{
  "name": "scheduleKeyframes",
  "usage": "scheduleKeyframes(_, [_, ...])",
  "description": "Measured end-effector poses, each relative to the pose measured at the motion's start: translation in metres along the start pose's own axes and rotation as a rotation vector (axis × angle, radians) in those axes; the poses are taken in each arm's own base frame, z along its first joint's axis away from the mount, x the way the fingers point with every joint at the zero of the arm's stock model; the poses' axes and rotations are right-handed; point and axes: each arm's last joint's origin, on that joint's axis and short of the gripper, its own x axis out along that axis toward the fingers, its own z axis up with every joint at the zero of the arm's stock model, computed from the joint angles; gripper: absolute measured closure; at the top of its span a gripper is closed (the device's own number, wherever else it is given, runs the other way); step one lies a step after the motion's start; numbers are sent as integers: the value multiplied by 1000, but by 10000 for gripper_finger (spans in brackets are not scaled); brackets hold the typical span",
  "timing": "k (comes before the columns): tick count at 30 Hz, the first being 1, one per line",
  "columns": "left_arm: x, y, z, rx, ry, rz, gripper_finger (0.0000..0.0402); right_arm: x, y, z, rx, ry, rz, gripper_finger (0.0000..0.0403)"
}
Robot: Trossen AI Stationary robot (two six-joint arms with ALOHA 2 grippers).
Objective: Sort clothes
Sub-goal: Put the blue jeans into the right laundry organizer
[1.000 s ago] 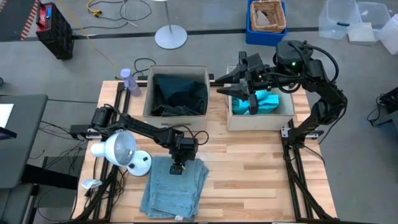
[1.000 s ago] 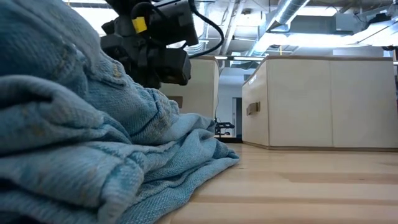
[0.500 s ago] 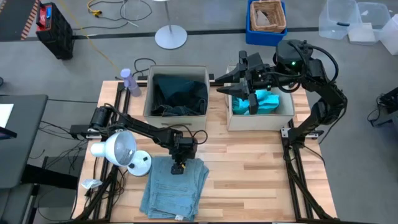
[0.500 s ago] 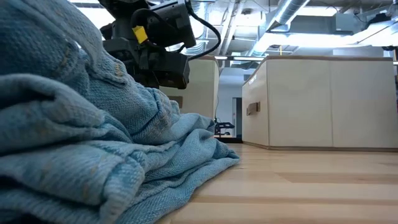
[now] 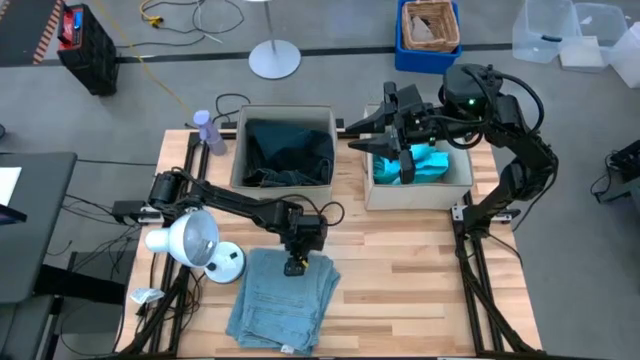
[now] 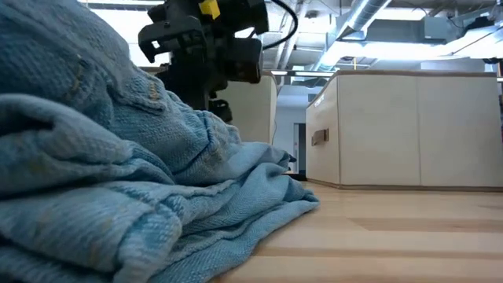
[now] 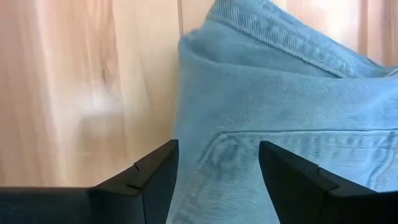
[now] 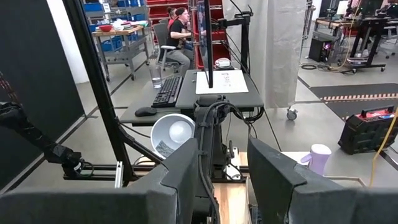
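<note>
While overhead hides it, the left gripper (image 7: 217, 177) hangs over light blue jeans (image 7: 280, 106), spread.

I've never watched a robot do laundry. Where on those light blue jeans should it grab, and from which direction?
Probably the folded top edge of the light blue jeans, from straight above: there the denim lies flat and smooth. The left gripper hangs right over it, fingers open above the flat denim.

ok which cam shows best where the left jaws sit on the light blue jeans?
Left wrist view: the left gripper has its jaws open, above a flat part of the light blue jeans. The high view places it at the jeans' far edge but hides the jaws. The low view shows mostly a heap of denim. The right wrist view shows no jeans.
</note>
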Motion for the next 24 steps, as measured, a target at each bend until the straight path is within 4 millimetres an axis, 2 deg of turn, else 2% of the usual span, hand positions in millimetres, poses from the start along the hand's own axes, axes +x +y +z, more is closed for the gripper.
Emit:
scheduleKeyframes(5, [1, 2, -4, 30, 23, 21, 183, 0, 0, 0, 16, 2, 0, 251])
scheduleKeyframes(15, [24, 11, -34, -15, 111, -34, 183, 0, 2, 0, 16, 3, 9, 251])
scheduleKeyframes(24, [34, 14, -49, -29, 124, -68, 185, 0, 3, 0, 17, 3, 12, 251])
